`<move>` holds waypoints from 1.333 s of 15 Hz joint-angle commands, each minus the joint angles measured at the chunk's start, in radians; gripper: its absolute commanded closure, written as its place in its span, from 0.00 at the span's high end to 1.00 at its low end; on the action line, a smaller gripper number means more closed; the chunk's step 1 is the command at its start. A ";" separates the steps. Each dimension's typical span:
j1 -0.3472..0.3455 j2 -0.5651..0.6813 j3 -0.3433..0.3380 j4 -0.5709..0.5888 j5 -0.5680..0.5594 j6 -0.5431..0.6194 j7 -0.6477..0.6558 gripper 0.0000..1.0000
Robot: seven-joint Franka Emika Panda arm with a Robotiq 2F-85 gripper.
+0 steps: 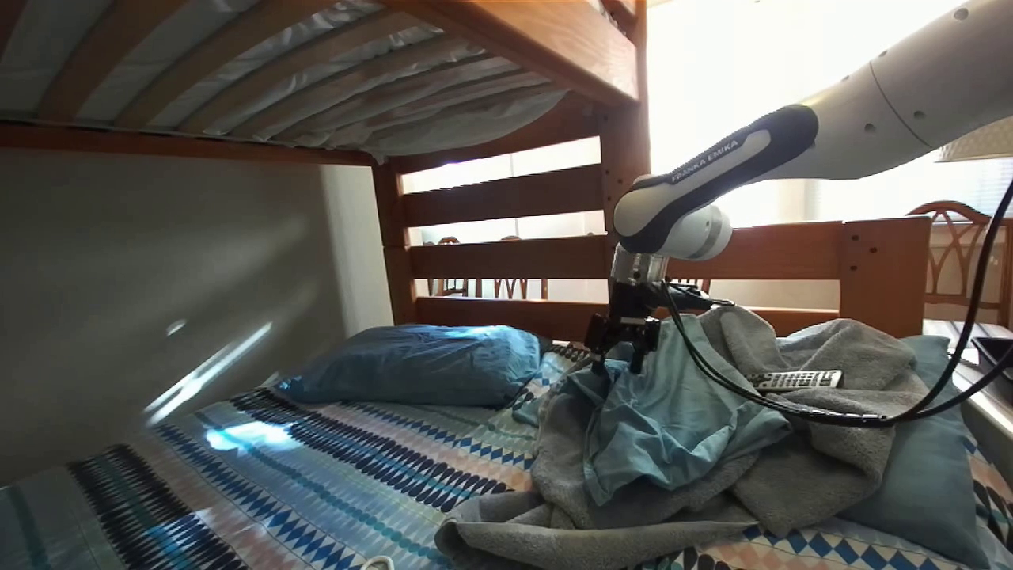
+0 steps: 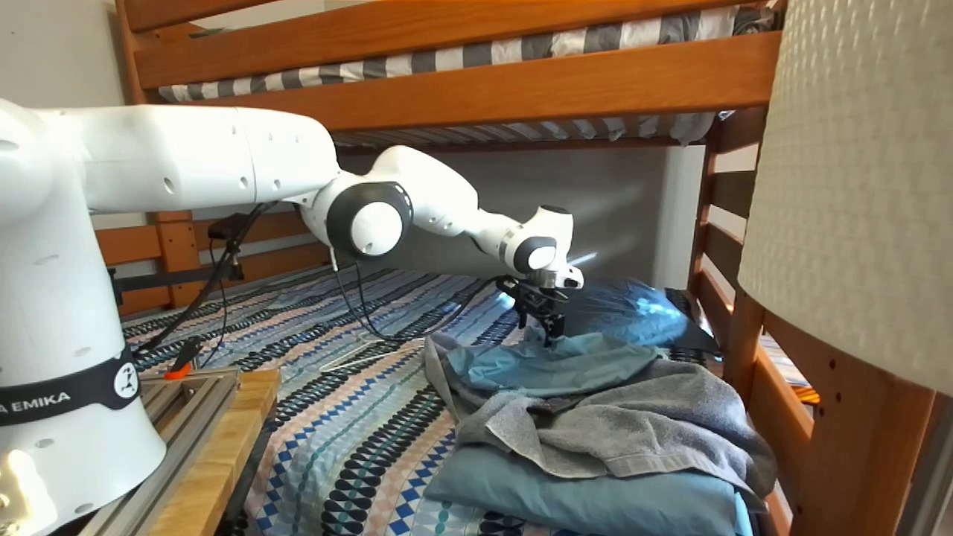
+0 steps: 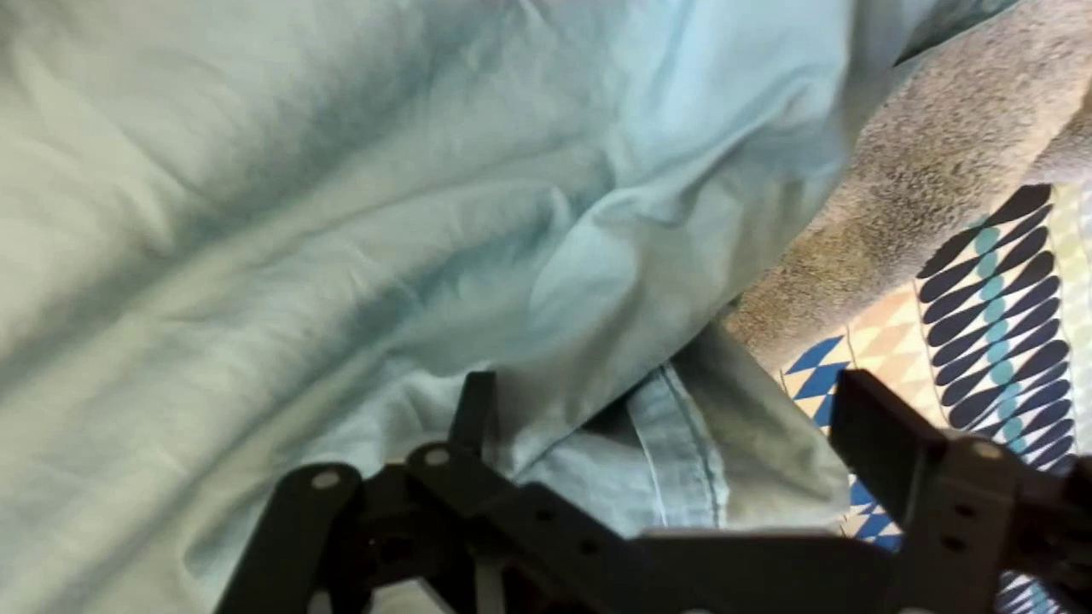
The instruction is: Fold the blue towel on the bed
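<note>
The blue towel is a crumpled light blue cloth [image 1: 673, 419] lying on a grey blanket [image 1: 570, 538] on the bed. It also shows in an exterior view [image 2: 551, 366] and fills much of the wrist view [image 3: 384, 213]. My gripper [image 1: 618, 366] points down at the towel's edge on the side near the dark blue pillow. It is open, with its fingers wide apart in the wrist view [image 3: 670, 384]. A hemmed corner of the cloth shows between the fingers. The left finger is over or against the cloth; contact cannot be told. The gripper also shows in an exterior view [image 2: 536, 335].
A dark blue pillow [image 1: 427, 364] lies by the wall. A remote [image 1: 795, 381] rests on the grey blanket. A teal pillow [image 2: 588, 487] lies under the blanket. Bunk rails [image 1: 506, 257] and the upper bunk [image 2: 461, 89] enclose the space. A lampshade [image 2: 856, 186] stands close by.
</note>
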 commanded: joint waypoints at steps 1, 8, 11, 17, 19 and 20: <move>0.013 0.000 -0.025 -0.019 -0.032 0.054 0.002 0.72; 0.004 0.000 -0.033 -0.027 -0.030 0.082 0.008 0.22; 0.003 0.000 -0.022 -0.014 -0.027 0.089 -0.012 0.02; -0.011 -0.007 0.120 0.024 0.033 0.124 -0.269 0.00; -0.023 -0.012 0.183 0.027 0.060 0.123 -0.361 0.00; -0.030 -0.014 0.203 0.025 0.067 0.113 -0.385 0.00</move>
